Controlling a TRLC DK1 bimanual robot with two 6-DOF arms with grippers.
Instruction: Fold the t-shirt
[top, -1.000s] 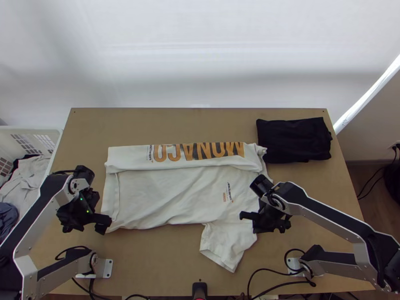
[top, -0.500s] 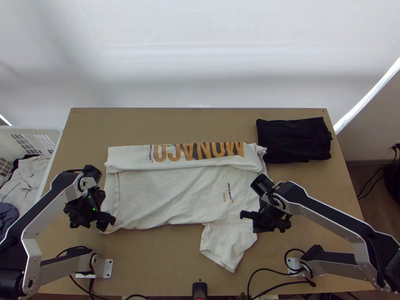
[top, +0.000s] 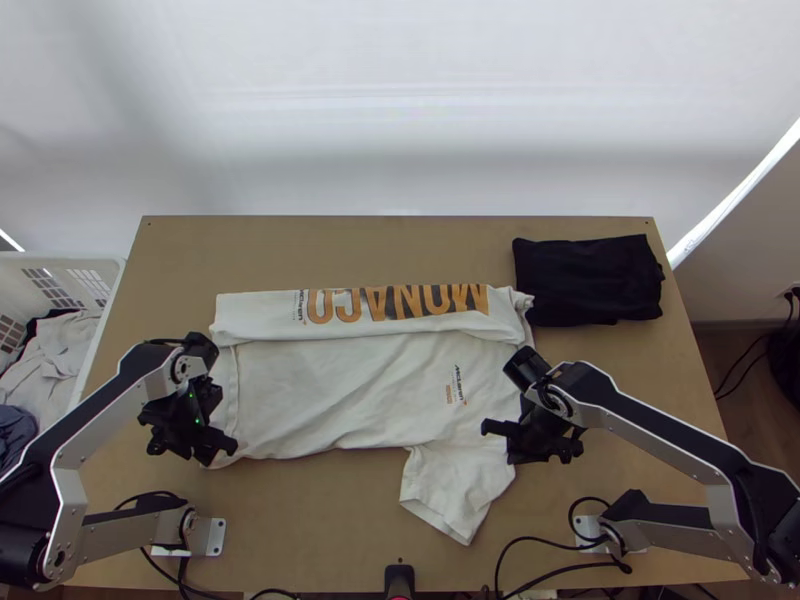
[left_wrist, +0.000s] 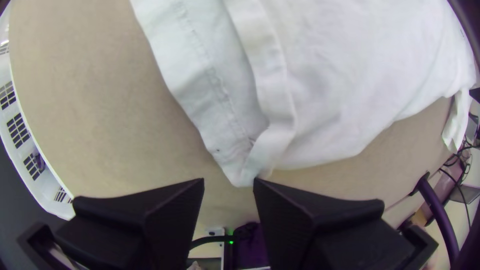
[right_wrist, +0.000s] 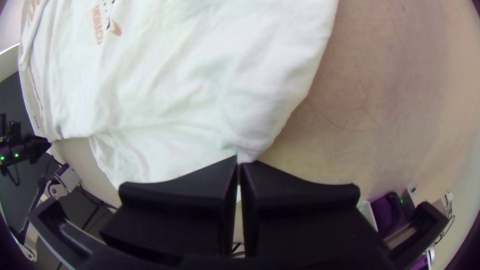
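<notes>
The off-white t-shirt (top: 345, 390) lies across the table, its far side folded over in a long strip with orange lettering; one sleeve (top: 455, 490) spreads toward the near edge. At the shirt's left end is my left gripper (top: 222, 455). In the left wrist view my left gripper (left_wrist: 229, 182) stands open, the hem's near corner (left_wrist: 245, 172) at its fingertips. My right gripper (top: 497, 445) is at the shirt's right part near the sleeve. In the right wrist view my right gripper (right_wrist: 240, 162) is shut on a bunched bit of the shirt (right_wrist: 200, 100).
A black folded cloth (top: 590, 280) lies at the table's far right. Left of the table stands a white basket (top: 110, 275) with clothes inside. Bare tabletop (top: 320, 510) stretches along the near side, with cables toward the near edge.
My left gripper has moved a little to the right, over the shirt's near left corner. The right gripper and the shirt look nearly unchanged.
</notes>
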